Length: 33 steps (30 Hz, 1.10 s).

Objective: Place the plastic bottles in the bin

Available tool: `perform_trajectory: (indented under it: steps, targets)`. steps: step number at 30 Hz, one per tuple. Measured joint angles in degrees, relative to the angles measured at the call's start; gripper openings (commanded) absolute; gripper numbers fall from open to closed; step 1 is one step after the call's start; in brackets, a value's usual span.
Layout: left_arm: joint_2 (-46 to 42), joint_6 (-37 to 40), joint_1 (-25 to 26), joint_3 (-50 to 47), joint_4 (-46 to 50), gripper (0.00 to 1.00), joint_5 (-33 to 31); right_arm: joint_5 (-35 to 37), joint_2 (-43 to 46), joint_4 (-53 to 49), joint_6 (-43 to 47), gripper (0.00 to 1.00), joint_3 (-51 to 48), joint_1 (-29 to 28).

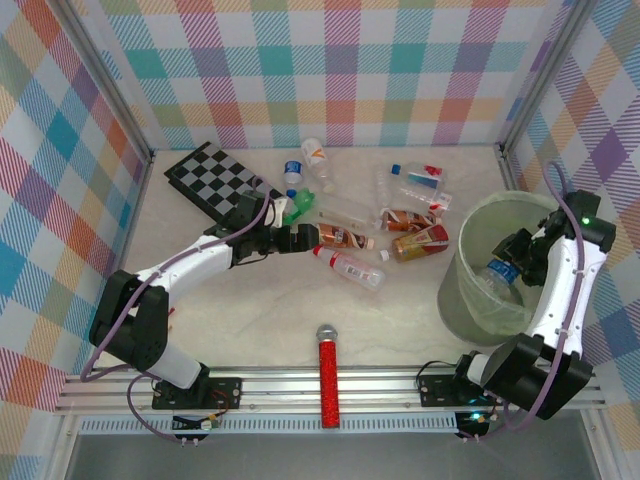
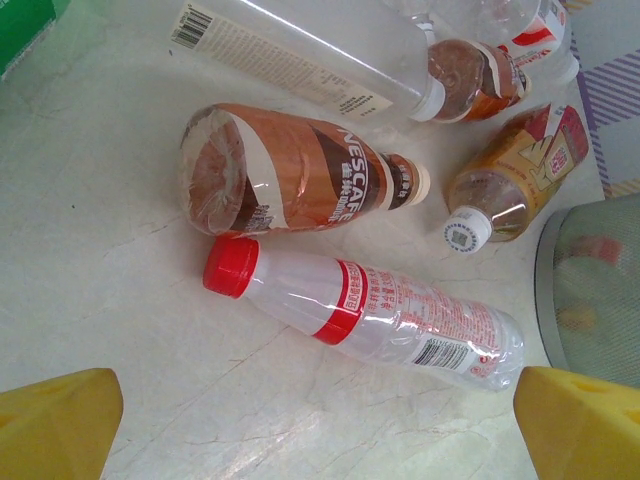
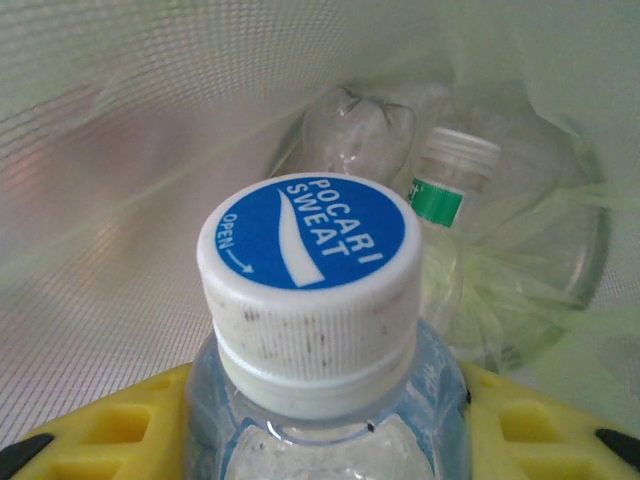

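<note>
Pastel plaid walls point(image 1: 330, 70) enclose the table on three sides, joined at the far corners by slim metal posts point(image 1: 122, 100). The tabletop point(image 1: 250, 320) is pale cream with faint marble veining. An aluminium rail point(image 1: 300, 385) runs along its near edge. The light is soft and even, and shadows are faint.

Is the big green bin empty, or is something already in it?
Not empty. Inside the bin, the right wrist view shows two clear bottles: a crumpled bottle and a green-banded bottle.

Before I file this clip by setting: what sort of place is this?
Likely a robot test cell: plaid walls on metal posts, arms bolted to a rail, plastic bottles strewn on the table.
</note>
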<state>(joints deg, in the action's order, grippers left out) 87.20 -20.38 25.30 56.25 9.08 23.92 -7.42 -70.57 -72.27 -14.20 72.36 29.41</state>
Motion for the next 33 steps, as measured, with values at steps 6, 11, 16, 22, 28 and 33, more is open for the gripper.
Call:
perform_trajectory:
  steps: [6,11,16,22,28,33]
  targets:
    - [-0.13,-0.02,0.0,-0.39,-0.02,1.0,0.0,-1.31,-0.11,7.72,-1.92,0.29,-7.06,0.33]
    - [-1.2,-2.58,0.28,-1.84,-0.09,1.0,-1.46,-2.49,-0.11,12.5,-3.21,0.52,-10.62,0.33]
    - [-3.61,-7.63,1.36,-5.27,-1.38,1.0,-3.43,-3.02,-0.11,14.36,-3.69,0.65,-11.93,0.33]
    - [-5.25,-14.36,2.8,-8.48,-4.22,1.0,-5.09,-3.19,0.76,12.63,-2.78,0.76,-10.84,0.33]
    - [-5.31,-23.23,2.84,-10.19,-9.64,1.0,-5.4,-2.45,6.32,7.63,-1.62,0.9,-3.04,0.55]
    - [-5.25,-34.77,3.58,-15.32,-19.04,1.0,-5.05,-1.7,7.96,2.64,-0.28,0.98,5.03,0.63]
